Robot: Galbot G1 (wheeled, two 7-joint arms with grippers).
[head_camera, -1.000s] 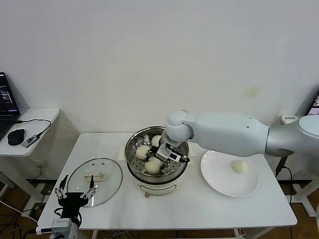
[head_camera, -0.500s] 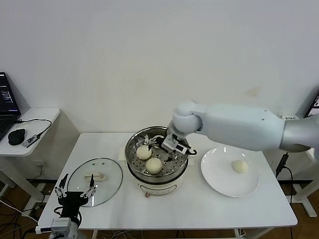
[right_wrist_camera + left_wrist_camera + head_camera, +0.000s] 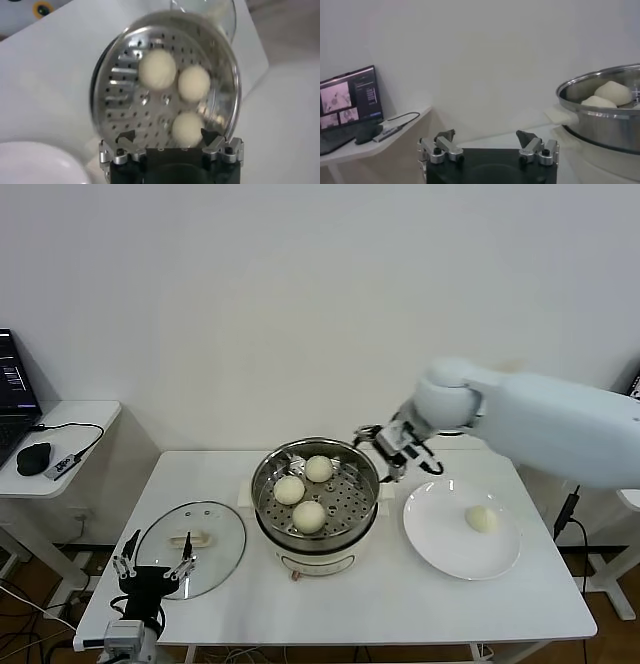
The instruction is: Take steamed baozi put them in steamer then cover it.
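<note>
Your right gripper (image 3: 402, 452) hangs wide, empty, over the steamer (image 3: 316, 529)'s right rim. Three baozi (image 3: 308, 515) sit inside. Left gripper (image 3: 152, 569) gapes at the table (image 3: 400, 604)'s front-left corner.

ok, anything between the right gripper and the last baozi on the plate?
Nothing visible. The right gripper is open and empty above the steamer's right rim; the last baozi lies alone on the white plate, uncovered.

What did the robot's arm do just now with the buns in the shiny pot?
The right gripper was down inside the steamer beside the buns. It has lifted out, open and empty, toward the plate, leaving three baozi in the basket. The fourth bun on the plate, the glass lid and the left gripper by the lid stayed put.
</note>
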